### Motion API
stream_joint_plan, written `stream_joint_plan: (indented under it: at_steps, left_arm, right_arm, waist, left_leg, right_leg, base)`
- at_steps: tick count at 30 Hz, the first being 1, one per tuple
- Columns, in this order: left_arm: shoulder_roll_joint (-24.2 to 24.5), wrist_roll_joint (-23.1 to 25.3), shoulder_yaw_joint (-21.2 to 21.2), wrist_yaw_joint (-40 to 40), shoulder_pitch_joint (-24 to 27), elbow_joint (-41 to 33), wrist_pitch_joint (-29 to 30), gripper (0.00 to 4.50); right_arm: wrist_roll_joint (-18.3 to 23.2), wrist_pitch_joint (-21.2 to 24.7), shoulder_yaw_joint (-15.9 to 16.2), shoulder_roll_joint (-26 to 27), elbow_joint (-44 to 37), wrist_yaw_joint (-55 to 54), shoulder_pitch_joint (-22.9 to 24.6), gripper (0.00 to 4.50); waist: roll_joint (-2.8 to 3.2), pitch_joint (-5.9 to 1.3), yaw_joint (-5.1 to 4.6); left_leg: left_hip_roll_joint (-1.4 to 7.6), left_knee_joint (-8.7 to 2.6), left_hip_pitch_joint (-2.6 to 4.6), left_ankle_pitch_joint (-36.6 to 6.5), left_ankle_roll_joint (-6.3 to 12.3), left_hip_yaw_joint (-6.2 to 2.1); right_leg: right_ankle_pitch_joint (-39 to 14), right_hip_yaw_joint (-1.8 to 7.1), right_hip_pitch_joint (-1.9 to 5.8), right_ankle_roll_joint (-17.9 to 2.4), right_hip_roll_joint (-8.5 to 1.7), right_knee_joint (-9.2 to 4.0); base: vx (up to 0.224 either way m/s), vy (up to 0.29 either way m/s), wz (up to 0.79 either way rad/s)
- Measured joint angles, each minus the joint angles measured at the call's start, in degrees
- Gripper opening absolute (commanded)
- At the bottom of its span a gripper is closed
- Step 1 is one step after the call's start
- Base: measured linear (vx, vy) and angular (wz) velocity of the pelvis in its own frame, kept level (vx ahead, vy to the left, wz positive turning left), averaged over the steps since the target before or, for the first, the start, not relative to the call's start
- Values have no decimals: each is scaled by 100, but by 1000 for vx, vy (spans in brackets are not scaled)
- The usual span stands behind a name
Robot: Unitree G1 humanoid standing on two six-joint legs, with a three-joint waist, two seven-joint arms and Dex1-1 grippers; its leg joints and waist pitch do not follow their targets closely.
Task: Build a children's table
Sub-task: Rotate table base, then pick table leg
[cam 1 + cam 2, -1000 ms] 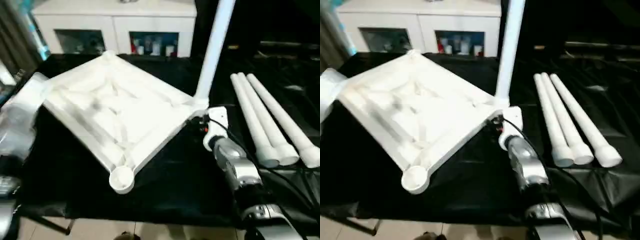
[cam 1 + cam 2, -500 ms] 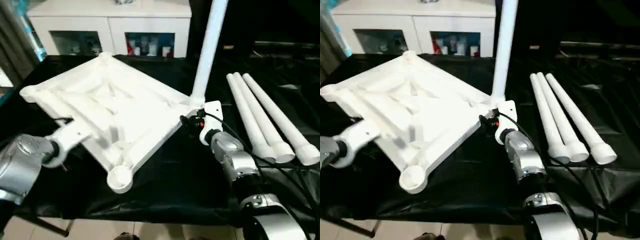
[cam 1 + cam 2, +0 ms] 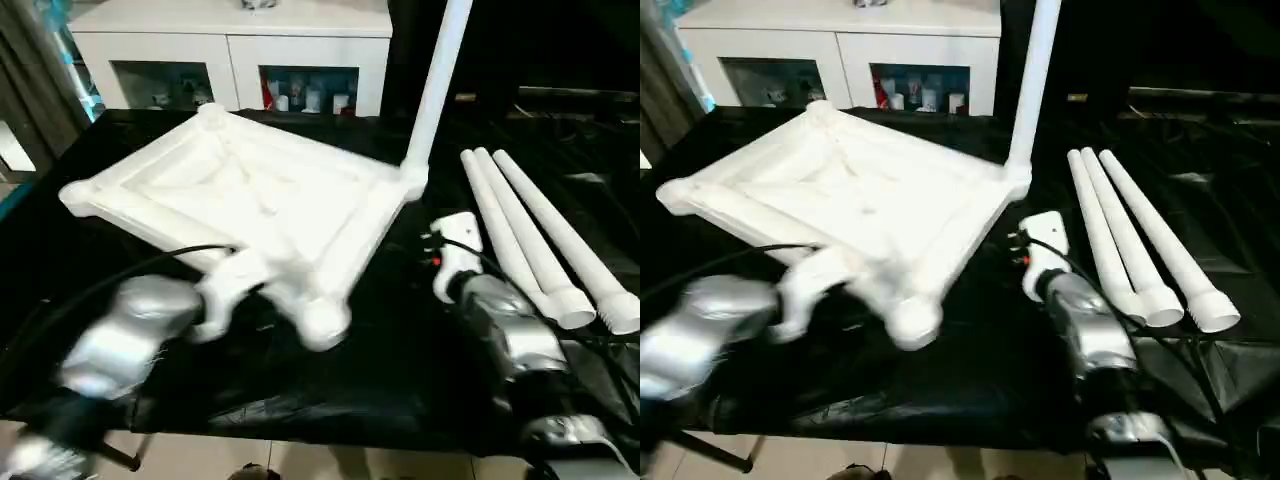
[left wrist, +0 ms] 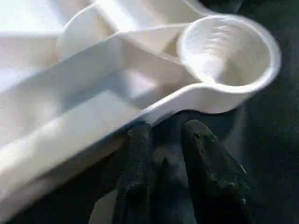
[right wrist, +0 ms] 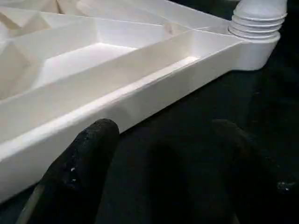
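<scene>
A white plastic tabletop [image 3: 250,200] lies upside down on a black-draped surface [image 3: 400,360], ribs facing up. One white leg [image 3: 432,90] stands upright in its far right corner socket. Three more legs [image 3: 530,235] lie side by side to the right. The left hand [image 4: 163,154], fingers narrowly apart and gripping nothing, sits just under the rim beside the near corner socket [image 4: 226,49]. The right hand [image 5: 163,158], fingers wide apart, hovers near the tabletop's right edge.
</scene>
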Motion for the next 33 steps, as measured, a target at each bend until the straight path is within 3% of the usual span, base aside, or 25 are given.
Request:
stream_joint_plan:
  at_steps: [6,9,12,15,17,18,22,26,30,33]
  left_arm:
    - [-661,234,-184,536,-475,992,-752,121]
    - [-1209,341,-173,963,-720,1580,-1267,121]
    - [-1587,322,-119,1348,-814,1786,-1759,121]
    - [-1596,309,-54,1440,-938,1803,-1893,121]
    - [-1540,179,79,1374,-895,1592,-1818,121]
    - [-1493,77,177,1309,-870,1381,-1730,128]
    - [-1251,-455,504,831,-828,508,-1254,128]
    - [-915,-743,467,371,-818,21,-809,128]
    - [-653,-797,375,97,-766,-251,-466,128]
    - [-584,-870,304,-10,-682,-438,-231,128]
  right_arm:
    - [50,277,-40,-203,-593,82,241,348]
    - [76,562,-157,-249,-1025,-69,365,348]
    - [78,794,-226,-291,-1294,-229,360,348]
    - [68,1073,-231,-365,-1452,-344,363,348]
    - [91,1431,-286,-400,-1571,-416,355,348]
    - [148,1646,-384,-413,-1599,-449,337,375]
    - [326,2127,-791,-436,-1548,-736,-79,387]
    - [242,2166,-795,-702,-811,-871,-812,426]
    - [38,2415,-798,-925,203,-1230,-1480,426]
    - [17,2672,-904,-1057,691,-1305,-1713,426]
  waist:
    - [3,-1,-76]
    - [21,0,-65]
    - [27,-3,-78]
    - [52,-15,-123]
    - [65,-9,-149]
    - [66,-8,-144]
    - [65,-8,-123]
    - [52,-3,-120]
    - [50,-2,-88]
    - [46,1,-67]
  left_leg:
    - [3,-1,-1,0,1,-1]
    - [1,4,-4,0,2,-1]
    - [2,7,-4,-1,3,-2]
    - [5,6,-2,-1,3,-4]
    - [6,4,-1,-1,2,-4]
    - [9,4,-1,0,2,-7]
    - [10,7,1,0,3,-4]
    - [8,18,1,0,3,0]
    - [5,19,0,0,3,0]
    - [5,19,-5,-1,3,1]
  right_leg:
    - [1,-4,-2,3,3,0]
    - [2,-4,1,3,1,-3]
    - [5,-5,2,3,1,-4]
    - [6,-10,1,6,2,-3]
    - [6,-10,-1,7,3,0]
    - [6,-14,-1,7,5,1]
    - [6,-13,0,7,5,4]
    - [7,-8,0,5,2,11]
    - [6,-7,1,6,0,9]
    - [6,-8,-1,6,0,9]
  base:
    - [0,0,0]
    - [0,0,0]
    - [0,0,0]
    - [0,0,0]
    - [0,0,0]
    - [0,0,0]
    - [0,0,0]
    - [0,0,0]
    - [0,0,0]
    - [0,0,0]
